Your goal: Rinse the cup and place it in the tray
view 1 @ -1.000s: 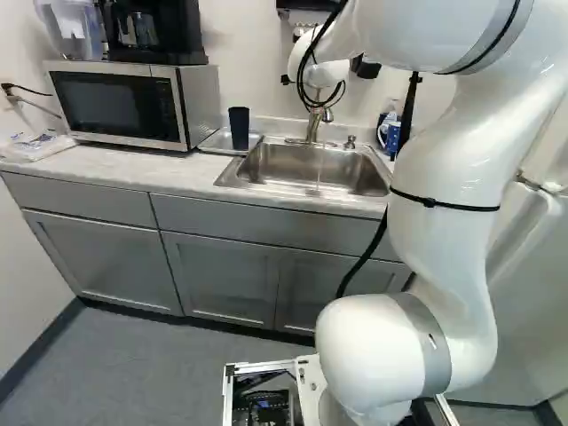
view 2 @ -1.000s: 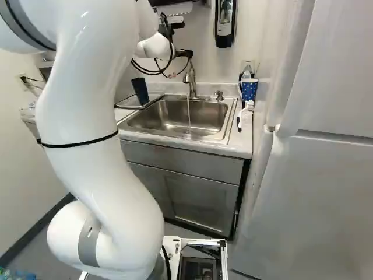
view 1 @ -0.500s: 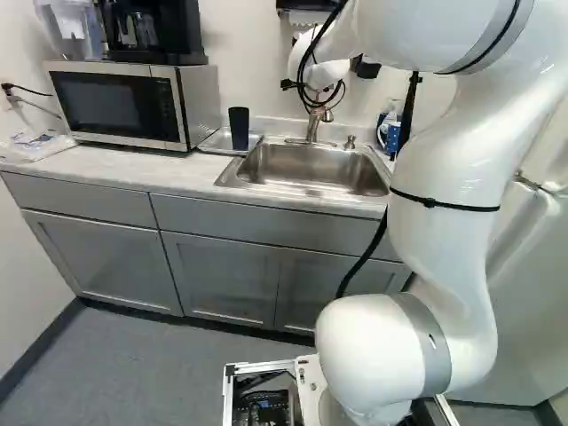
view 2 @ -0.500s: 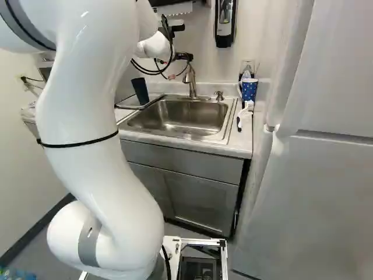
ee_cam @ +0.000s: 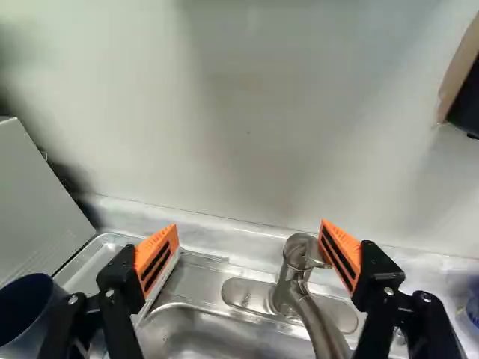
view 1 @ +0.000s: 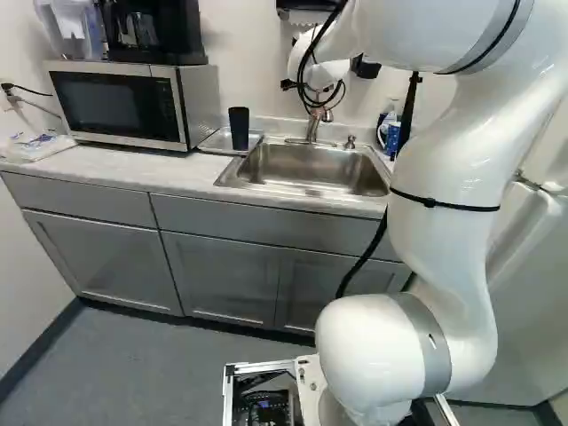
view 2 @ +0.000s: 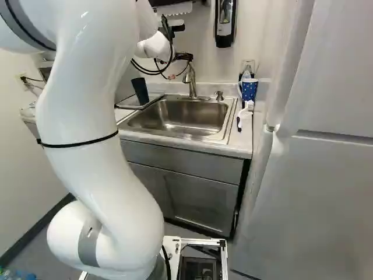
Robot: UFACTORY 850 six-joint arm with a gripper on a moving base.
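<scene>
At the faucet, my gripper (view 2: 184, 57) hangs above the back edge of the sink (view 2: 175, 119). Seen from the wrist, the gripper (ee_cam: 250, 226) is open, holding nothing; the top of the metal faucet (ee_cam: 299, 250) lies close beside one orange pad (ee_cam: 340, 254), and whether they touch I cannot tell. The dark blue cup (view 1: 239, 129) stands upright in the tray (view 1: 216, 142) left of the sink. In the wrist view the cup (ee_cam: 26, 310) is outside the other finger, by the tray (ee_cam: 111, 244). No water stream shows at the faucet.
A microwave (view 1: 124, 102) stands left of the tray, with a coffee maker (view 1: 151, 31) on top. Right of the sink are a soap pump (view 2: 219, 95), a blue patterned mug (view 2: 249, 88) and a white brush (view 2: 247, 109). A dispenser (view 2: 225, 23) hangs on the wall above.
The water stream that fell into the sink a second ago is gone. My gripper has shifted slightly downward at the faucet. Cup, tray and base have stayed put.
</scene>
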